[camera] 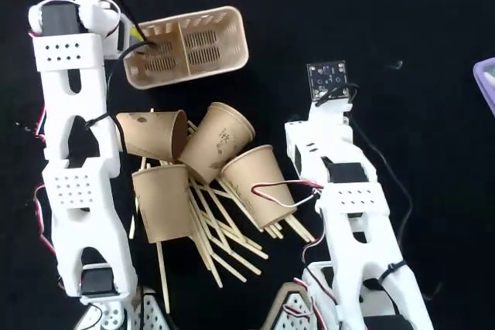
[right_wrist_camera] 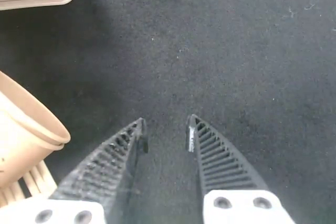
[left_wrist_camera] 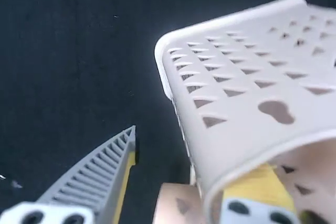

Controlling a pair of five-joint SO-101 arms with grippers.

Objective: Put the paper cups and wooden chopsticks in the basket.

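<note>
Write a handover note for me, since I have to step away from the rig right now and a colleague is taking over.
Left gripper: open, straddling the end wall of the basket, with one finger inside and one outside.
Right gripper: open and empty, over bare table beside the cups.
Things: four paper cups lie on their sides in a cluster on the scattered wooden chopsticks, between the arms.
Done: nothing is in the basket yet.
Left: all the cups and chopsticks.
</note>
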